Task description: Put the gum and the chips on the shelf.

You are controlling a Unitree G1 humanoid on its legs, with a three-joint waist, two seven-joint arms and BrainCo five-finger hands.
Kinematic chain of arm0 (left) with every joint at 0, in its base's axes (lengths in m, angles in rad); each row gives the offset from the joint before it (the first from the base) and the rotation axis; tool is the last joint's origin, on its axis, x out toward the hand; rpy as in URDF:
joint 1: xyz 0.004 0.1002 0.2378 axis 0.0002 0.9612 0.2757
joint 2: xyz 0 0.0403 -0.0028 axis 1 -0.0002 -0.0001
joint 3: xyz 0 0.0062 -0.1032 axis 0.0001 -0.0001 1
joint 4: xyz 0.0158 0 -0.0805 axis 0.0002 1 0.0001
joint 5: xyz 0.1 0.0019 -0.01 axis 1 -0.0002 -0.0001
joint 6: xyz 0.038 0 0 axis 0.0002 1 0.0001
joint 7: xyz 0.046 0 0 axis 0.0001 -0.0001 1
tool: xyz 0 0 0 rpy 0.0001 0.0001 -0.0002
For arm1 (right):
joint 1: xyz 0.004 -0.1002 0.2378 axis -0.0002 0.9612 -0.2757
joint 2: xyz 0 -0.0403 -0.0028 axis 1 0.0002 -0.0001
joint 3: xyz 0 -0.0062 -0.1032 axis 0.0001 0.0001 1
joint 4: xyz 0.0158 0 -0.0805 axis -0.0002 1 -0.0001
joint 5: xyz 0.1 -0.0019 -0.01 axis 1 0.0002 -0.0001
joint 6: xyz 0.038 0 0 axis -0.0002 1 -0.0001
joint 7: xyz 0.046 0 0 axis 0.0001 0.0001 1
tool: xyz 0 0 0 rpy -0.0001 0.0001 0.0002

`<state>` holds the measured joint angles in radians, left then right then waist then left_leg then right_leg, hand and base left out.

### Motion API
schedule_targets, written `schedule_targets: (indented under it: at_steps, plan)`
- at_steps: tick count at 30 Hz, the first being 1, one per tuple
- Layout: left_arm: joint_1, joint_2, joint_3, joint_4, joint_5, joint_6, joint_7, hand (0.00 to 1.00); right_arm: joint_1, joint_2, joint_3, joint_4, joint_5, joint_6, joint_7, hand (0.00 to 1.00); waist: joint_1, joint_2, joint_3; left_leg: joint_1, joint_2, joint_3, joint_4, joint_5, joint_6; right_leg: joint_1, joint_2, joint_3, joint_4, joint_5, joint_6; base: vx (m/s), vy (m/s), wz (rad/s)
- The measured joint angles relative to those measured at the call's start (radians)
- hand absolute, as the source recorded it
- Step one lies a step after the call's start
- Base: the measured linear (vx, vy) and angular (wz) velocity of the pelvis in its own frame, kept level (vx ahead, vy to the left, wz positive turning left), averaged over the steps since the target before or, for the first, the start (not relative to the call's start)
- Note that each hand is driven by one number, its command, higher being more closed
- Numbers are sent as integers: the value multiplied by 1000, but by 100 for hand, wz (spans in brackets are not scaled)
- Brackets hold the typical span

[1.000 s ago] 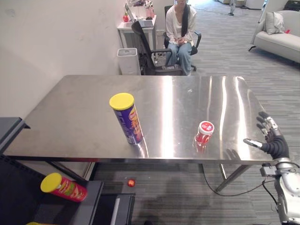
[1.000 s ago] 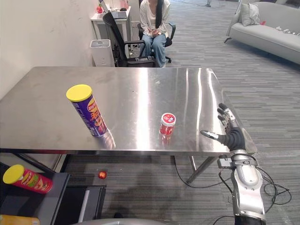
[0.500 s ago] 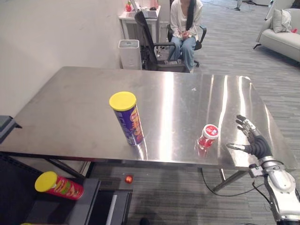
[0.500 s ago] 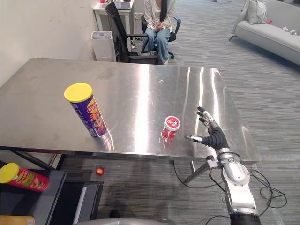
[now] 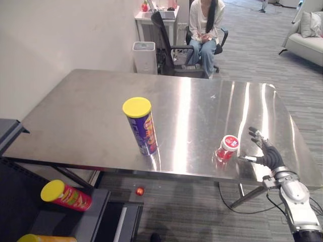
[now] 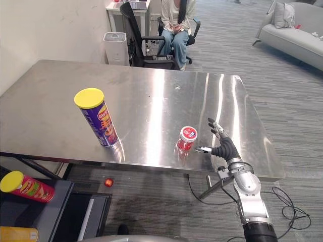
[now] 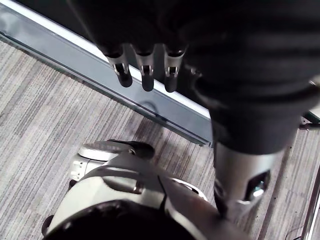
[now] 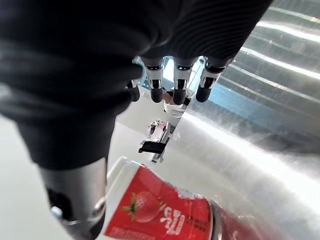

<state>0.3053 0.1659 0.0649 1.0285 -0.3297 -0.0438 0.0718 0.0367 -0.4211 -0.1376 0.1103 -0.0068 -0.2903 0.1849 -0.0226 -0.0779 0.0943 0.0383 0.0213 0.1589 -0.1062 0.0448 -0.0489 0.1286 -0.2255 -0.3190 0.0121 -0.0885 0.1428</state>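
Note:
A purple chips can with a yellow lid stands upright near the front of the steel table. To its right stands the gum, a small red jar with a white lid. My right hand hovers open just right of the gum, thumb pointing at it, a small gap between them. In the right wrist view the gum lies beside the thumb, with the straight fingers past it. My left hand hangs open over the floor by the shelf's edge.
A dark shelf sits low at the left, with a red chips can lying on it. A small red ball lies on the floor under the table. Beyond the table, a person sits beside a black chair and a white bin.
My right hand has moved left from the table's right edge to close beside the gum. The camera has shifted a little. The can and the gum have stayed put.

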Motion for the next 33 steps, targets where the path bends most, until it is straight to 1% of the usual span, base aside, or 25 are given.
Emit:
schedule_targets:
  at_steps: [3,19,24,29,32,33]
  plan:
    - [0,0,0,-6,0,0,0,0,-11,-5,2,21,-34,-7,-3,0,1,-1,5,0,0,-5,0,0,0,4,1,-4,0,0,0,23,-9,8]
    - [3,0,-2,-14,0,-1,1,0,-47,-15,63,63,-36,-26,-3,0,1,1,14,3,7,-15,0,-7,-10,14,9,-13,0,0,0,3,-1,0]
    - [3,0,-3,-33,0,1,1,0,-47,-15,75,63,-36,-31,4,0,2,0,29,-1,5,-26,0,-3,-4,18,9,-23,-6,0,0,5,-9,6]
    - [3,0,-5,-34,0,0,1,0,-50,-15,96,63,-36,-32,14,0,3,-1,30,-2,4,-32,0,-2,-4,22,10,-28,-7,0,0,28,-11,4]
    - [3,2,-11,-35,0,0,2,0,-52,-14,116,63,-36,-43,17,0,3,0,30,-2,8,-34,0,-3,-5,21,12,-28,1,1,1,10,-6,1]
    - [3,2,-13,-35,0,0,2,0,-53,-14,116,63,-36,-43,17,100,3,2,31,-1,10,-35,0,-3,-5,20,14,-28,8,1,1,22,-13,4]
